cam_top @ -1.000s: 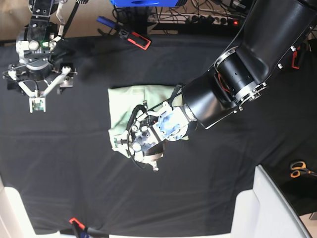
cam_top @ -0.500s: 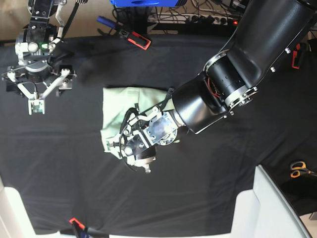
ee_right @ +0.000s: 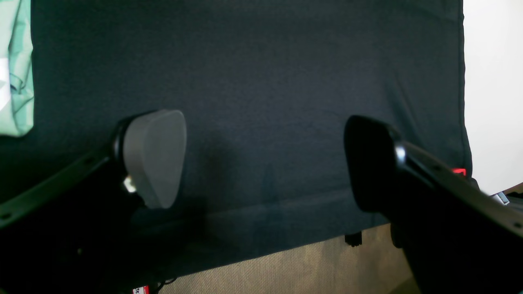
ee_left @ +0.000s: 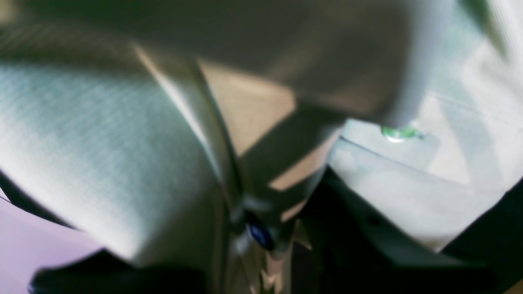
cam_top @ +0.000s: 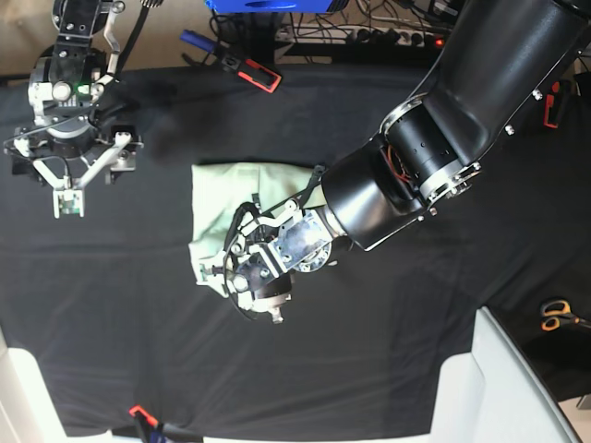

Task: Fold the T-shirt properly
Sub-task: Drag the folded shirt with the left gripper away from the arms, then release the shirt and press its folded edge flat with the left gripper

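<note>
The pale mint-green T-shirt lies folded into a compact shape on the black table covering. My left gripper is low over the shirt's front left corner and hides part of it. In the left wrist view the picture is blurred. A textured grey finger pad and pale cloth fill it, and cloth sits pinched between the fingers, so the gripper looks shut on the shirt. My right gripper is open and empty at the far left, well away from the shirt. Its fingers stand wide apart in the right wrist view, where an edge of the shirt shows at the left.
Orange-handled scissors lie at the right edge. A white box stands at the front right. A red and black tool, a blue object and cables lie along the back. The table's edge and the floor show below the right gripper.
My left gripper and the shirt have slid to the left together, mostly in the first half second. The right gripper has drifted slightly down the view.
</note>
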